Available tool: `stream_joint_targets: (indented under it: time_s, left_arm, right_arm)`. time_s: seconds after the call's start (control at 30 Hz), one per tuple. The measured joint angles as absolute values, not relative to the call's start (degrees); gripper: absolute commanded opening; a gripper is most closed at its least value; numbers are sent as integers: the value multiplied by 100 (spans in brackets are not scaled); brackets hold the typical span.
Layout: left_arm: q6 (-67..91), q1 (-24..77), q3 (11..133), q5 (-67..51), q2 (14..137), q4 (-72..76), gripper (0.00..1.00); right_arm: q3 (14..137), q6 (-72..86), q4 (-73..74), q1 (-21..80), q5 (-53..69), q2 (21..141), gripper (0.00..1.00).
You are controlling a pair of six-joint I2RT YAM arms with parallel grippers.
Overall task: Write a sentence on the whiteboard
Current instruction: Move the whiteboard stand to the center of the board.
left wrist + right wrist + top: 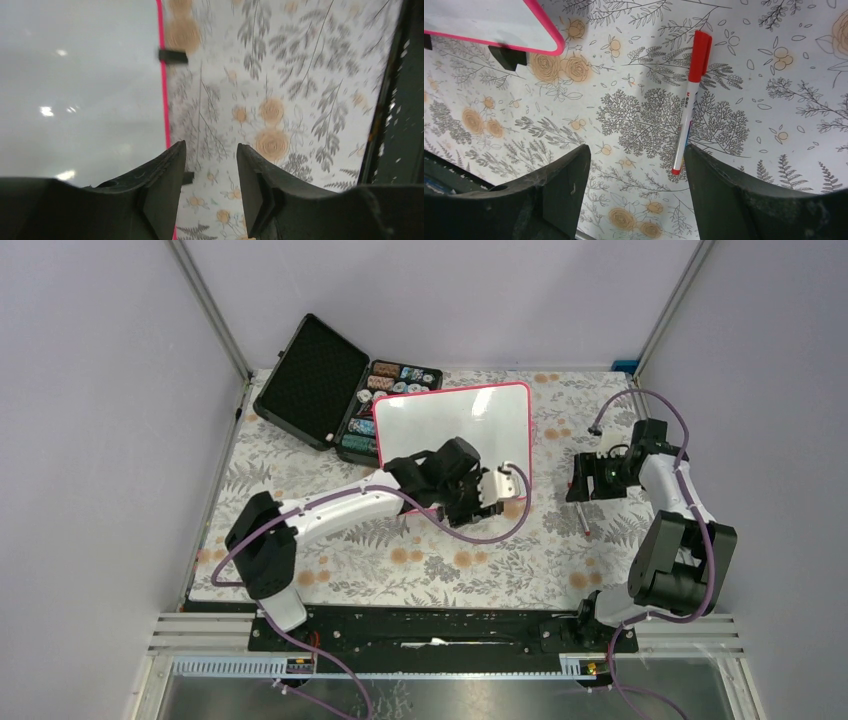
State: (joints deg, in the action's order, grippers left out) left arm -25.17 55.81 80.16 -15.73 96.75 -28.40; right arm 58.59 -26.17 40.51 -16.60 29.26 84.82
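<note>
The whiteboard (450, 420) lies flat at the back middle of the table, white with a pink rim (162, 80) and small black feet (508, 56). No sentence is written yet; my left arm covers the board's lower part. My left gripper (488, 505) hovers at the board's near right corner, open, with only the flowered cloth between its fingers (209, 147). A red-capped marker (691, 95) lies loose on the cloth (583, 521). My right gripper (636, 150) is above it, open and empty, the marker's tip just inside its right finger (724, 185). In the top view the right gripper (576, 483) sits right of the board.
An open black case (310, 380) with poker chips (385, 380) stands at the back left, touching the board's far left corner. A flowered cloth (450, 560) covers the table. A black rail (395, 100) runs along the near edge. Frame posts stand at both back corners.
</note>
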Motion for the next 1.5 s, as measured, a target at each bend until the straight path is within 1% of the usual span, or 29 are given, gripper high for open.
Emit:
stream_joint_targets:
  time_s: [0.13,0.4,0.53,0.67,0.87,1.03,1.33,1.5]
  left_arm:
    - [-2589,5570,7491,-1293,9817,-2956,48]
    - [-3201,5594,6475,-932,9601,-2904,48]
    - [-3732,5594,6016,-526,9574,-2895,48]
    - [-4108,5559,5848,-185,9583,-2851,47]
    - [-4399,5513,5944,60,9924,-2467,47]
    - [-4480,5511,6429,176,10394,-2377,47]
    - [-4508,5741,7234,193,11045,-2257,47]
    - [-4451,5874,7832,185,11483,-2222,48]
  right_arm:
    - [5830,-2464,3898,-1446,2709,8479,75]
    - [5400,-2128,3634,-464,2451,8307,77]
    - [5374,-1994,3553,-325,2445,8189,79]
    - [5376,-1920,3535,-327,2342,8125,81]
    - [5376,-1905,3538,-327,2112,8088,83]
    - [5389,-1911,3546,-419,2005,8082,83]
    - [5588,-2139,3651,-1247,2095,8123,83]
    - [5607,-2346,3704,-1531,2117,8211,79]
